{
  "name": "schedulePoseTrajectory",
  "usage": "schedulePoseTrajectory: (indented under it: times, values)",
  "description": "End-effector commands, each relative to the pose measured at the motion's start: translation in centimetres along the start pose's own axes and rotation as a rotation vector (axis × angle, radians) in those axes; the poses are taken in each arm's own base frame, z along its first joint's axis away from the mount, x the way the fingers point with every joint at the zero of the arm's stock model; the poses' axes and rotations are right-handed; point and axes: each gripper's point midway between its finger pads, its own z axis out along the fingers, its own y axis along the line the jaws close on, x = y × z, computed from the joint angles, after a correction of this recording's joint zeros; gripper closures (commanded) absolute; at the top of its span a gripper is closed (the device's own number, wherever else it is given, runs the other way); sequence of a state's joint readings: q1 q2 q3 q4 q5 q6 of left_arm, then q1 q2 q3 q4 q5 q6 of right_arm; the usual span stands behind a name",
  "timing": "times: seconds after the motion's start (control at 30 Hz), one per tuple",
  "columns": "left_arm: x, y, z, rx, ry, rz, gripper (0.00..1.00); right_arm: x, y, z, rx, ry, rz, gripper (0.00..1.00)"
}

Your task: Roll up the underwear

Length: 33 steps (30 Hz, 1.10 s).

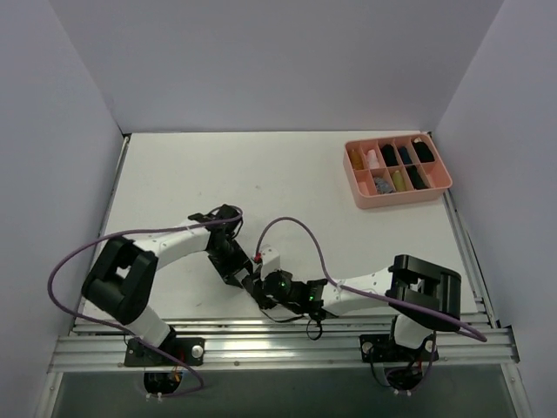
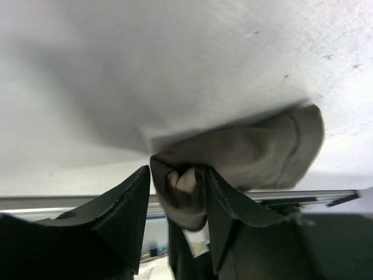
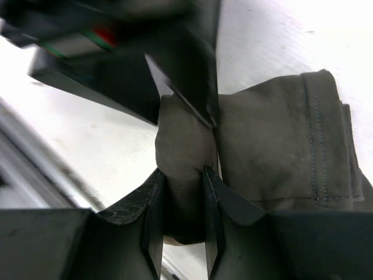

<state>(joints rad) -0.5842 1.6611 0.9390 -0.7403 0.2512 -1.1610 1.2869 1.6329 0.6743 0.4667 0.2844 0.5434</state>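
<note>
The underwear is a dark olive-brown cloth lying on the white table, one end bunched into a thick fold. My right gripper is shut on that fold from the near side. My left gripper is opening around the same bunched end of the underwear; its black fingers show in the right wrist view, touching the cloth from the other side. In the top view both grippers, left and right, meet near the front edge of the table and hide the cloth. No tan waistband shows.
A pink compartment tray with small rolled bundles stands at the back right. The metal rail of the arm mounts runs along the near edge, just in front of the grippers. A purple cable arcs above the right wrist.
</note>
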Motion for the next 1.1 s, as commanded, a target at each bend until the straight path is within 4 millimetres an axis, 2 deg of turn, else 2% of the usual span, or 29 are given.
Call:
schedulePoseTrajectory:
  times: [0.0,0.1,0.27,0.3,0.37,0.4,0.6,0.73,1.07]
  values:
    - [-2.1,0.9,-3.6,0.075,-0.137,-0.110,0.48,7.0,-4.3,-0.8,-0.004,0.193,0.111,1.00]
    - [-2.7,1.3,-5.2,0.094,-0.194,-0.107,0.44,6.7,-3.5,-0.6,-0.115,0.189,0.202,1.00]
    - [-2.6,1.2,-5.9,0.144,-0.226,-0.092,0.40,8.2,-4.1,-0.5,-0.180,0.216,0.310,0.99]
    - [-2.3,1.4,-5.8,0.155,-0.222,-0.088,0.39,7.9,-3.7,-0.5,-0.219,0.200,0.330,0.99]
    - [-2.2,1.0,-5.6,0.183,-0.223,-0.078,0.38,8.9,-4.2,-0.7,-0.226,0.215,0.355,0.99]
    - [-1.9,1.0,-5.4,0.187,-0.222,-0.067,0.38,8.8,-4.2,-0.6,-0.243,0.209,0.375,0.99]
    - [-1.5,-0.9,-4.8,0.252,-0.235,-0.029,0.34,9.3,-4.0,-0.5,-0.301,0.196,0.433,0.97]
    - [-0.9,-2.8,-4.4,0.306,-0.238,0.005,0.33,9.6,-4.0,-0.4,-0.313,0.202,0.444,0.96]
    - [0.5,-2.1,-1.3,0.229,-0.172,0.020,0.33,9.4,-4.6,-0.5,-0.307,0.189,0.454,0.94]
